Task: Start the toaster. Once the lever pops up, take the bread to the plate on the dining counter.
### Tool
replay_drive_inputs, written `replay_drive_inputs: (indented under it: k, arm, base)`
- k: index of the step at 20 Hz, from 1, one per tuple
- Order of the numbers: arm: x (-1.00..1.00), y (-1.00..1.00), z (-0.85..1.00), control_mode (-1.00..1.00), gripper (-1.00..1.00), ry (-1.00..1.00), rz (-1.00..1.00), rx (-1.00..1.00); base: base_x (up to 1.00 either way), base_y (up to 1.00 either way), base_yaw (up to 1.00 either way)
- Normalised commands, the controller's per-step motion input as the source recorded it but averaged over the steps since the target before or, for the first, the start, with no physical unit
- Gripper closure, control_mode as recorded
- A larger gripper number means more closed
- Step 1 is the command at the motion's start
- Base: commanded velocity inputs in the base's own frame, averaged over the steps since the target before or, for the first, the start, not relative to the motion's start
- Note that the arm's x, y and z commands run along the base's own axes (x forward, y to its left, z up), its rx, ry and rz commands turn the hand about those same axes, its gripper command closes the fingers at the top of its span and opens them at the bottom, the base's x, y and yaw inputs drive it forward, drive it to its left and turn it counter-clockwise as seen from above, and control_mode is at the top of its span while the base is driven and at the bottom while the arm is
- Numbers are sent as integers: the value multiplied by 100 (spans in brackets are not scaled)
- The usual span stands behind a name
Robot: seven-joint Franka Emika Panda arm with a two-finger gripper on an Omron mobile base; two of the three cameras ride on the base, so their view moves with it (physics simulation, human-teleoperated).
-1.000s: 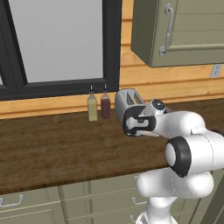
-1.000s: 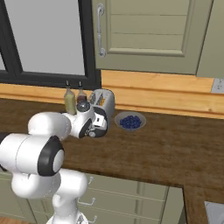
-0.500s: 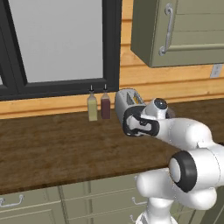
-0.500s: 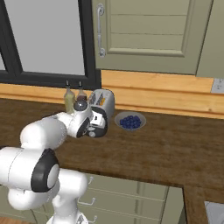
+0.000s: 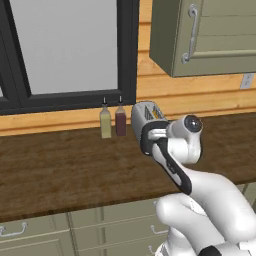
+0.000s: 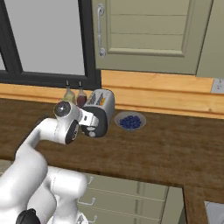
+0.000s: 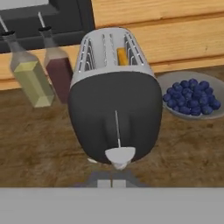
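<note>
Closed tight, the white arm's two-finger gripper sits right against the glossy black end panel of the rounded silver toaster, just in front of its small pale grey lever, which seems touching. An orange-tan bread edge peeks beyond.

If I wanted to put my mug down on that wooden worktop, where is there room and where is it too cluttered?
Bare wood runs wide left of the yellow bottle, across the front edge, and right of the blueberry bowl. By the wall it is crowded: yellow bottle, dark red bottle, toaster and bowl stand close together, with the gripper at the toaster's black end.
</note>
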Motion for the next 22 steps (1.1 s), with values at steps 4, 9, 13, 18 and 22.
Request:
replay_drive_inputs:
  k: [4,9,13,18,22]
  arm:
    - [0,0,100,-100,100,0,-15,-2]
    - [-1,-1,100,-100,100,-1,-3,-1]
    - [-4,-44,86,-100,100,12,0,0]
    - [0,-14,33,-100,100,5,2,-1]
    - [0,5,-2,-100,-100,-6,4,-4]
  base:
    - [0,0,0]
    - [0,0,0]
    - [0,0,0]
    - [0,0,0]
    - [0,0,0]
